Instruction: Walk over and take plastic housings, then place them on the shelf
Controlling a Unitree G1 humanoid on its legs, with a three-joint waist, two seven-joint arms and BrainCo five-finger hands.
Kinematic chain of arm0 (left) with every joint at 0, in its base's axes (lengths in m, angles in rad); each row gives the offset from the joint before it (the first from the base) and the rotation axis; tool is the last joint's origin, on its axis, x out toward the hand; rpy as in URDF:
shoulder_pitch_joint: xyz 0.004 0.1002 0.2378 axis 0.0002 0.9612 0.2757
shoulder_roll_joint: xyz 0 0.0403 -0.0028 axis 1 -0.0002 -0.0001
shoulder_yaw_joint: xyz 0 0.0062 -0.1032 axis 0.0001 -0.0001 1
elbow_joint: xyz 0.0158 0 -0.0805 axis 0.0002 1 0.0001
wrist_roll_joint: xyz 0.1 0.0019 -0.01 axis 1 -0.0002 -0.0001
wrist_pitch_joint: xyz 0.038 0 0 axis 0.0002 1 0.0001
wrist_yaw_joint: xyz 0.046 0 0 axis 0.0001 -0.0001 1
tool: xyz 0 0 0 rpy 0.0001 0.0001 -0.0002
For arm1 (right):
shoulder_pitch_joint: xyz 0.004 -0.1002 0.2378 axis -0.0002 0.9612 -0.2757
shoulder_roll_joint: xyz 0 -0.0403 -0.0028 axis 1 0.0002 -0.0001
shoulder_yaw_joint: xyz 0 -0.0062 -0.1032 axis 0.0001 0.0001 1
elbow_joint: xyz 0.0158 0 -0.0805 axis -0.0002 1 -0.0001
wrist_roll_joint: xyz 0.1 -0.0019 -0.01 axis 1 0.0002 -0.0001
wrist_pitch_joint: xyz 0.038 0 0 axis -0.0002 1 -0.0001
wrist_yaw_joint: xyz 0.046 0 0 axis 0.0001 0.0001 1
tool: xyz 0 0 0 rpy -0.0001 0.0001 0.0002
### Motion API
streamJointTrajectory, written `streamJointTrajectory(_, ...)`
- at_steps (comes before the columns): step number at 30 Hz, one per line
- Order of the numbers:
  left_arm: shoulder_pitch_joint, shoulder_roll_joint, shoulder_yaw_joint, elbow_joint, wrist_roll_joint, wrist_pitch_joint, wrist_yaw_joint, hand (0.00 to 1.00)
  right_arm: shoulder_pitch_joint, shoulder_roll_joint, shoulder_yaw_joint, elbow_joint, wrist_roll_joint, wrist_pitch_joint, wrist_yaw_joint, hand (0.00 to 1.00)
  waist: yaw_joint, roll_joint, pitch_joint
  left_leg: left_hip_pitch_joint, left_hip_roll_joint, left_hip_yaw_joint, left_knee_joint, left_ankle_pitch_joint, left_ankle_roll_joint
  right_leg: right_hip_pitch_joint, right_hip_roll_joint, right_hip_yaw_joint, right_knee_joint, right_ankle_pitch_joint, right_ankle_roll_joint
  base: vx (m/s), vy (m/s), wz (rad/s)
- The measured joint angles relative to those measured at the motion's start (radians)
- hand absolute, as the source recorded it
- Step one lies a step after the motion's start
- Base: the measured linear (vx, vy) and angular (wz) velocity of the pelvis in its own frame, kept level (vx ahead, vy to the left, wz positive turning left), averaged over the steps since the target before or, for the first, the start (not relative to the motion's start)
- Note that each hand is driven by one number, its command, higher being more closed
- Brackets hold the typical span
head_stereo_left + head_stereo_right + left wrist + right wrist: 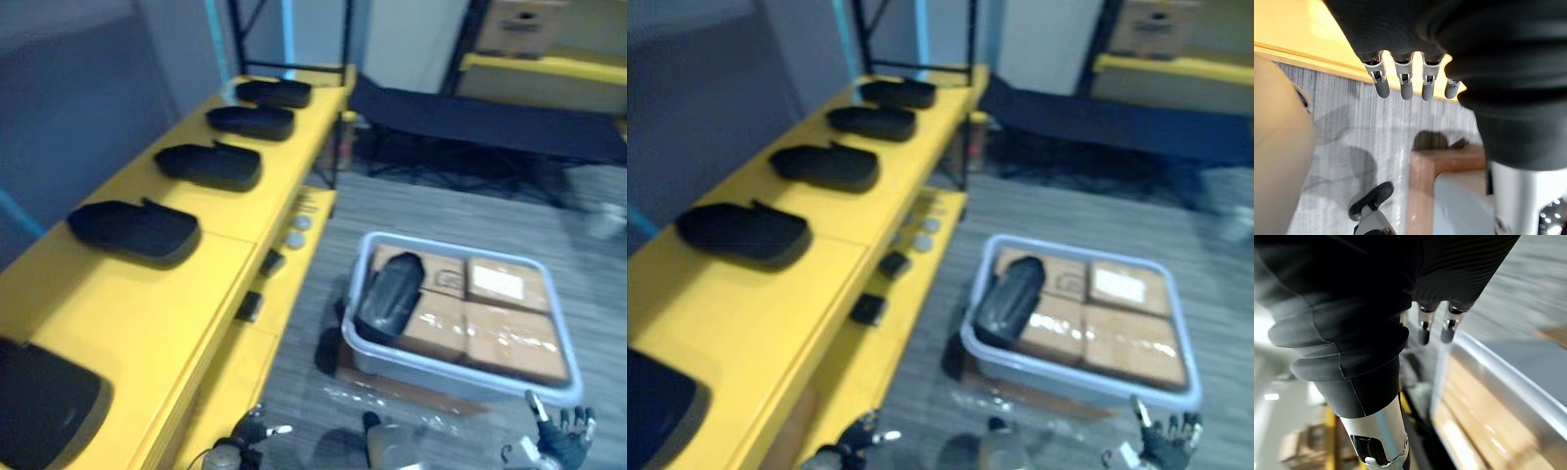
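One black plastic housing (390, 294) lies tilted in a pale grey bin (460, 377) on the floor, resting on cardboard boxes (509, 333). Several more black housings (132, 230) lie in a row on the long yellow shelf (147, 323) to my left. My left hand (250, 431) hangs low beside the shelf's front edge, fingers (1406, 85) straight and holding nothing. My right hand (563, 436) hangs just off the bin's near right corner, fingers (1447, 330) spread and empty, with the bin's rim (1508, 377) close beside them.
The bin stands on a brown board (1425, 166) over grey floor. Small dark and round parts (250, 305) sit on the shelf's lower ledge. A dark cot (490, 117) crosses the back, with a cardboard box (519, 24) on a far yellow rack.
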Motion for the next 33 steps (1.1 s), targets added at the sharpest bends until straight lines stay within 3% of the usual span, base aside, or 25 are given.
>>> streamJointTrajectory(2, 0.027, 0.036, 0.018, 0.018, -0.008, 0.021, 0.009, 0.00, -0.041, -0.033, 0.043, -0.011, -0.001, -0.022, 0.003, 0.00, 0.013, -0.009, -0.002, 0.000, 0.008, 0.086, -0.084, 0.073, 0.009, -0.016, -0.046, -0.070, 0.114, -0.037, -0.017, -0.03, 0.005, -1.01)
streamJointTrajectory(5, 0.061, 0.084, 0.030, 0.057, -0.011, 0.027, 0.022, 0.00, -0.117, -0.081, 0.082, -0.002, -0.012, -0.023, 0.003, 0.00, 0.048, -0.038, -0.015, -0.017, 0.008, 0.139, -0.100, 0.107, 0.031, -0.006, -0.120, -0.122, 0.141, -0.031, -0.023, 0.26, -0.093, -1.20)
streamJointTrajectory(6, 0.079, 0.128, 0.057, 0.095, -0.025, 0.029, 0.029, 0.00, -0.165, -0.114, 0.077, 0.015, -0.028, -0.011, 0.002, 0.00, 0.070, -0.075, -0.020, -0.015, 0.000, 0.137, -0.065, 0.109, 0.027, 0.055, -0.154, -0.137, 0.047, 0.082, -0.055, 0.28, -0.225, -1.14)
streamJointTrajectory(8, 0.083, 0.127, 0.077, 0.130, -0.040, 0.020, 0.036, 0.00, -0.193, -0.154, 0.075, 0.016, -0.035, 0.011, -0.006, 0.00, 0.094, -0.068, -0.017, -0.022, 0.052, 0.090, 0.034, 0.122, 0.030, 0.131, -0.123, -0.136, -0.071, 0.056, -0.041, 0.11, -0.252, -0.88)
streamJointTrajectory(9, 0.086, 0.127, 0.086, 0.139, -0.042, 0.007, 0.035, 0.00, -0.210, -0.165, 0.070, 0.016, -0.042, 0.030, -0.007, 0.00, 0.103, -0.078, -0.005, -0.082, 0.076, 0.018, 0.126, 0.111, 0.028, 0.170, -0.123, -0.127, -0.128, 0.054, -0.038, -0.19, -0.281, -0.40)
streamJointTrajectory(10, 0.078, 0.112, 0.083, 0.152, -0.045, -0.012, 0.035, 0.00, -0.222, -0.184, 0.036, 0.021, -0.059, 0.059, -0.018, 0.00, 0.101, -0.070, -0.009, -0.142, 0.006, -0.090, -0.004, 0.103, -0.019, 0.195, -0.128, -0.114, -0.191, 0.049, -0.010, -0.31, -0.302, -0.38)
streamJointTrajectory(11, 0.078, 0.104, 0.075, 0.152, -0.045, -0.036, 0.036, 0.00, -0.224, -0.211, 0.006, 0.035, -0.064, 0.092, -0.019, 0.00, 0.103, -0.051, -0.019, -0.181, -0.010, -0.166, -0.053, 0.186, -0.017, 0.193, -0.127, -0.111, -0.238, 0.031, 0.071, -0.19, -0.237, -0.36)
streamJointTrajectory(12, 0.073, 0.104, 0.074, 0.152, -0.046, -0.044, 0.037, 0.00, -0.226, -0.214, 0.002, 0.036, -0.068, 0.115, -0.017, 0.00, 0.109, -0.054, -0.020, -0.195, -0.012, -0.169, -0.033, 0.193, -0.024, 0.197, -0.136, -0.119, -0.257, 0.012, 0.097, -0.10, -0.187, -0.45)
streamJointTrajectory(14, 0.053, 0.106, 0.063, 0.150, -0.050, -0.069, 0.070, 0.00, -0.245, -0.227, -0.024, 0.034, -0.068, 0.168, 0.004, 0.00, 0.108, -0.060, 0.011, -0.229, -0.023, -0.224, 0.001, 0.193, -0.024, 0.193, -0.136, -0.134, -0.310, -0.012, 0.121, -0.06, -0.233, -0.42)
streamJointTrajectory(16, 0.047, 0.076, 0.054, 0.117, -0.095, -0.089, 0.091, 0.00, -0.262, -0.260, -0.043, 0.028, -0.060, 0.189, 0.025, 0.00, 0.107, -0.042, 0.036, -0.242, -0.043, -0.303, -0.020, 0.202, -0.040, 0.173, -0.132, -0.125, -0.336, -0.014, 0.119, -0.09, -0.197, -0.61)
streamJointTrajectory(18, 0.049, 0.064, 0.055, 0.072, -0.112, -0.119, 0.125, 0.00, -0.258, -0.280, -0.056, 0.017, -0.057, 0.190, 0.024, 0.00, 0.098, -0.024, 0.053, -0.239, -0.077, -0.336, -0.089, 0.220, -0.070, 0.144, -0.145, -0.120, -0.354, -0.021, 0.129, -0.10, -0.088, -0.32)
streamJointTrajectory(20, 0.047, 0.022, 0.043, 0.017, -0.104, -0.185, 0.183, 0.00, -0.234, -0.284, -0.073, 0.014, -0.057, 0.187, 0.017, 0.00, 0.076, -0.005, 0.085, -0.238, -0.118, -0.371, -0.157, 0.249, -0.080, 0.123, -0.162, -0.122, -0.351, -0.026, 0.135, -0.13, -0.042, 0.09)
streamJointTrajectory(23, 0.048, 0.014, 0.021, -0.005, -0.074, -0.222, 0.210, 0.00, -0.213, -0.245, -0.045, -0.012, -0.057, 0.175, 0.010, 0.00, 0.084, -0.010, 0.090, -0.240, -0.144, -0.397, -0.189, 0.252, -0.080, 0.105, -0.172, -0.120, -0.353, -0.029, 0.130, -0.09, 0.002, -0.01)
streamJointTrajectory(26, 0.038, 0.014, 0.011, -0.036, -0.078, -0.223, 0.216, 0.00, -0.219, -0.215, 0.025, -0.100, -0.058, 0.144, 0.001, 0.00, 0.092, -0.023, 0.109, -0.259, -0.183, -0.446, -0.204, 0.261, -0.068, 0.088, -0.188, -0.123, -0.355, -0.016, 0.134, -0.05, 0.031, 0.05)
streamJointTrajectory(30, -0.008, 0.018, -0.002, -0.057, -0.097, -0.221, 0.217, 0.00, -0.289, -0.214, 0.085, -0.117, -0.059, 0.138, -0.001, 0.00, 0.124, -0.054, 0.159, -0.305, -0.210, -0.496, -0.206, 0.279, -0.059, 0.074, -0.203, -0.158, -0.354, -0.002, 0.142, 0.00, 0.021, 0.34)
streamJointTrajectory(33, -0.036, 0.022, -0.013, -0.076, -0.127, -0.217, 0.217, 0.00, -0.433, -0.224, 0.126, -0.119, -0.072, 0.126, -0.035, 0.00, 0.147, -0.051, 0.201, -0.346, -0.224, -0.552, -0.191, 0.290, -0.050, 0.074, -0.206, -0.198, -0.355, 0.002, 0.140, 0.03, 0.010, 0.40)
